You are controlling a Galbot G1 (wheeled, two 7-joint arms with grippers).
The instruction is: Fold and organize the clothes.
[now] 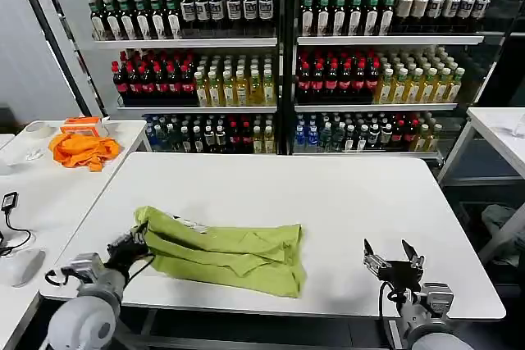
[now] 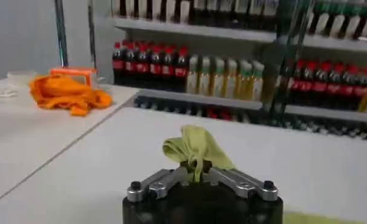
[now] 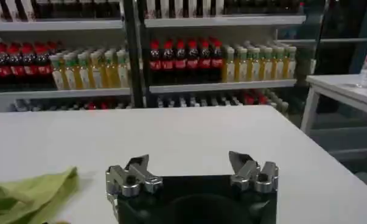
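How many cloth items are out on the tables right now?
2. The yellow-green T-shirt lies on the front table, its corner pinched by the left gripper. The orange cloth lies bunched on the side table at far left. Right gripper open, empty.

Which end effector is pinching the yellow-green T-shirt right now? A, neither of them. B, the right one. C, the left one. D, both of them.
C: the left end effector is shut on a bunched corner of the T-shirt at the shirt's left end, while the right end effector sits open over bare table, clear of the cloth.
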